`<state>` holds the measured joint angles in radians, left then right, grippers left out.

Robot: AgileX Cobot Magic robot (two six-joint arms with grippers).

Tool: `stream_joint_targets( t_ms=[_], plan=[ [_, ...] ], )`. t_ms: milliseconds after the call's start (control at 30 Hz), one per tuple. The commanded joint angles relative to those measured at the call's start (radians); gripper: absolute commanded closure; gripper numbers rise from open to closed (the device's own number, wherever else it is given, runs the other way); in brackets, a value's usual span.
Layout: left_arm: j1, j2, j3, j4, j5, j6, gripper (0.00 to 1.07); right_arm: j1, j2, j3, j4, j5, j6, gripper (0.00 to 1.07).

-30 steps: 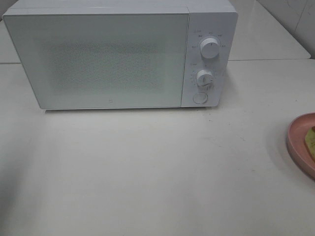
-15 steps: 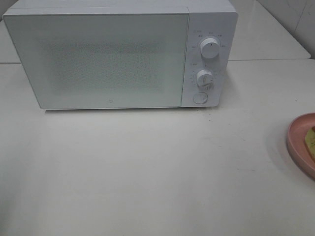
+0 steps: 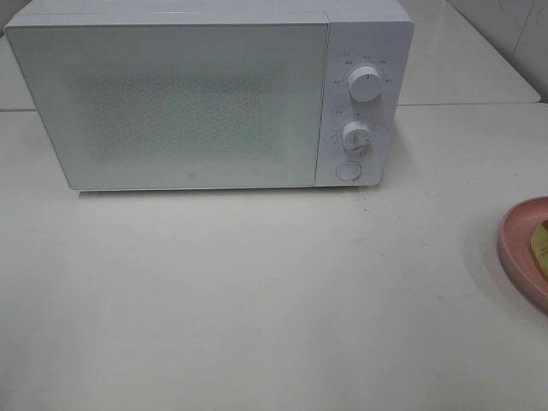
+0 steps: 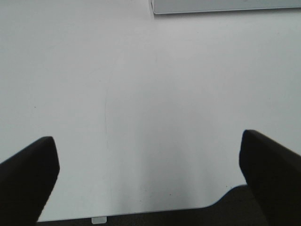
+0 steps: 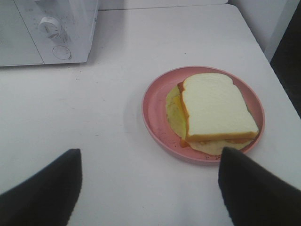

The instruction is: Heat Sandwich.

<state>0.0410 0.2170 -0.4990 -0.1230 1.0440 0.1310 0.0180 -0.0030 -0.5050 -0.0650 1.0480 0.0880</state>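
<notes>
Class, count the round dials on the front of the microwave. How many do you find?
2. The upper dial sits above the lower dial on the microwave panel, with a flat round button below them. None seem hidden.

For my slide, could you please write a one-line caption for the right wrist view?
Open right gripper hovers before the sandwich on its pink plate, microwave closed behind.

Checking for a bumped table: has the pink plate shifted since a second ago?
No. The pink plate keeps its spot relative to the microwave.
</notes>
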Motion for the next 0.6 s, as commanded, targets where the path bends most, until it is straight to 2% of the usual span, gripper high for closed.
stream_joint_targets(
  t_ms=[33, 333, 600],
  plan=[
    [0.0, -0.064, 0.002, -0.011, -0.013, -0.007, 0.05, -0.007, -0.027, 0.0, -0.003, -0.009, -0.007, 0.31],
    [0.0, -0.255, 0.002, -0.012, -0.014, -0.007, 0.05, -0.007, -0.027, 0.0, -0.003, -0.009, -0.007, 0.31],
    [0.0, -0.249, 0.002, -0.011, -0.014, -0.007, 0.05, -0.007, -0.027, 0.0, -0.003, -0.009, -0.006, 0.31]
  ],
)
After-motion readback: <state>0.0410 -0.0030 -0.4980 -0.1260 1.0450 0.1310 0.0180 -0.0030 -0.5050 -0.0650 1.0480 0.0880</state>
